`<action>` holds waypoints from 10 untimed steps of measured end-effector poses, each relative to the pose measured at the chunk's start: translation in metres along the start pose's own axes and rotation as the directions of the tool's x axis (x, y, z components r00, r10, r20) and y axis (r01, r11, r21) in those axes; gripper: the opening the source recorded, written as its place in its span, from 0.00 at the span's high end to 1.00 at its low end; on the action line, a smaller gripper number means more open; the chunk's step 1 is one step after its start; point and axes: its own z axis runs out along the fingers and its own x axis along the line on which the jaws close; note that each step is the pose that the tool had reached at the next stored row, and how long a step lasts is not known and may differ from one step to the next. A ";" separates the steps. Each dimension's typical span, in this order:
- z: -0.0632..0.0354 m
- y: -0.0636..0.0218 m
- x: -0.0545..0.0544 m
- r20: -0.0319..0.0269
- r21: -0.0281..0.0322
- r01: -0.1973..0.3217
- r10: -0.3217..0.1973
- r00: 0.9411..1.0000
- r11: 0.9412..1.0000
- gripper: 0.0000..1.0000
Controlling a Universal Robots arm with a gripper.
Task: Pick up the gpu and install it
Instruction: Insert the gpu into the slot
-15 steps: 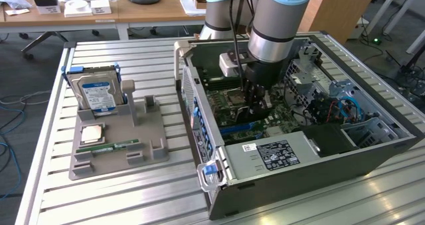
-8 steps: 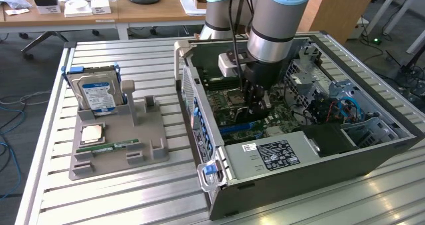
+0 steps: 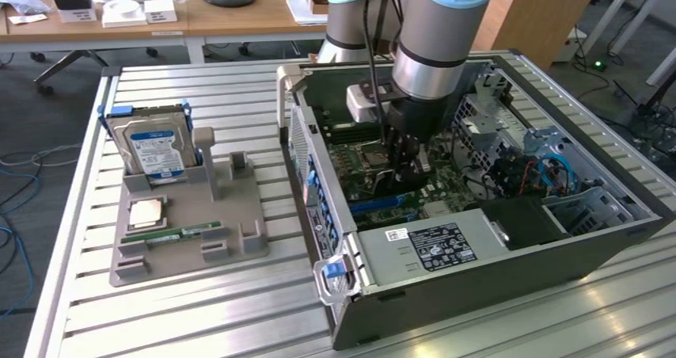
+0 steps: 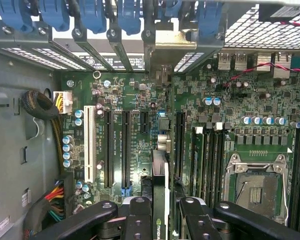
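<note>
Black fingers (image 4: 139, 220) of the gripper (image 4: 165, 214) are clamping the thin green-and-black gpu card (image 4: 160, 172) from both sides. It is standing edge-on over the green motherboard (image 4: 230, 130).

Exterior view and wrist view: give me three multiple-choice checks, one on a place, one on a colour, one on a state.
1. The silver boxy hard drive with blue-white label is: A in the grey plastic holder; B in a drawer; C on a shelf.
2. The computer's flat motherboard is: A red; B green; C white.
3. The black hand is: A open; B shut on a screwdriver; C shut on the flat, black-cooler gpu card.
Answers: A, it stands upright in the holder; B, the board shows green; C, it clamps the card edge-on over the motherboard.
</note>
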 end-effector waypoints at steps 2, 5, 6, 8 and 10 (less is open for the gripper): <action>0.0000 0.0005 0.000 0.000 0.000 0.000 0.000 1.000 1.000 0.74; 0.0000 0.0009 0.000 0.000 0.000 0.000 0.000 1.000 1.000 0.74; 0.0000 0.0011 0.000 0.000 0.000 0.000 0.000 1.000 1.000 0.74; 0.0000 0.0014 0.000 0.000 0.000 0.000 0.000 1.000 1.000 0.74; -0.0001 0.0018 0.000 0.000 0.000 0.000 0.000 1.000 1.000 0.74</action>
